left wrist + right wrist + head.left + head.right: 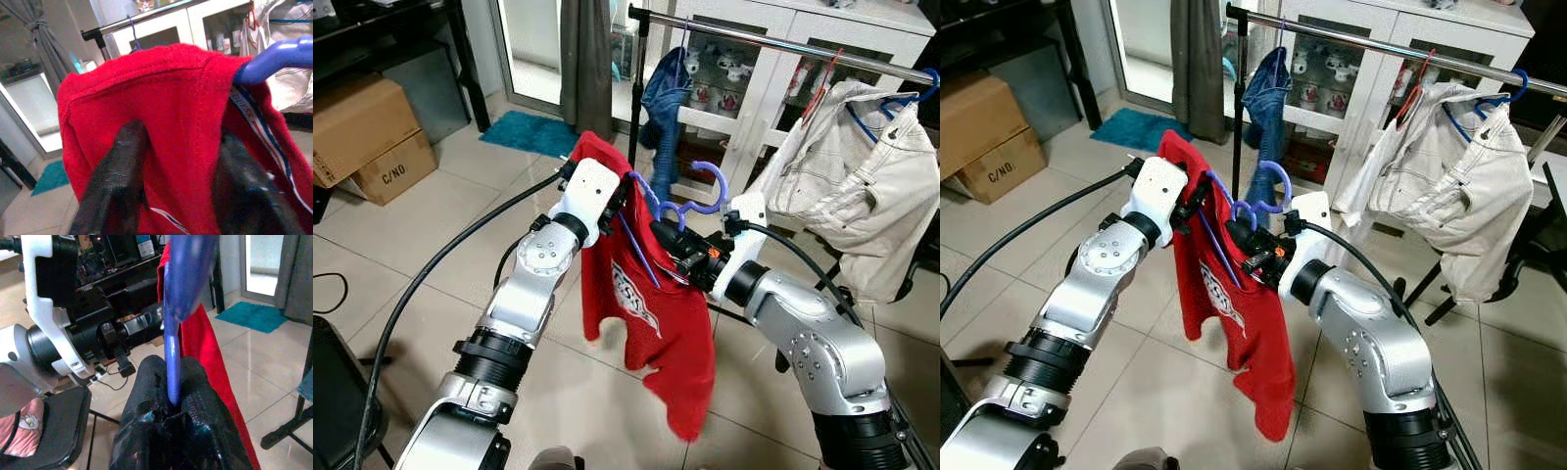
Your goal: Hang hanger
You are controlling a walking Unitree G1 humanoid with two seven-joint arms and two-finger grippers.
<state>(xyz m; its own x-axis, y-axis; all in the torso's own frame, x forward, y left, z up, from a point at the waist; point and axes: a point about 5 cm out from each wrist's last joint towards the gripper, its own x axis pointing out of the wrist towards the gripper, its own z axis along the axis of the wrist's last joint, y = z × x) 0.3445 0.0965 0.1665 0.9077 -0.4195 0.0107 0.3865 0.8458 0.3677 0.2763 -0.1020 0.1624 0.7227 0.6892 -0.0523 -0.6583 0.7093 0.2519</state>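
A red shirt (656,313) hangs on a purple-blue hanger (710,191), held up in front of me below the metal clothes rail (783,44). My left gripper (625,196) is shut on the shirt's shoulder; in the left wrist view its fingers (117,181) press into the red cloth (161,88), with one of the hanger's arms beside them. My right gripper (664,235) is shut on the hanger just under the hook. The right wrist view shows the thin blue hanger bar (172,357) clamped between its fingers (146,396). The hook sits lower than the rail and short of it.
On the rail hang a white jacket (847,186) on a blue hanger and blue jeans (664,98). A white glass-door cabinet (773,88) stands behind the rail. Cardboard boxes (362,132), a teal mat (529,132) and a grey curtain (585,59) are to the left. A black cable (431,274) trails past my left arm.
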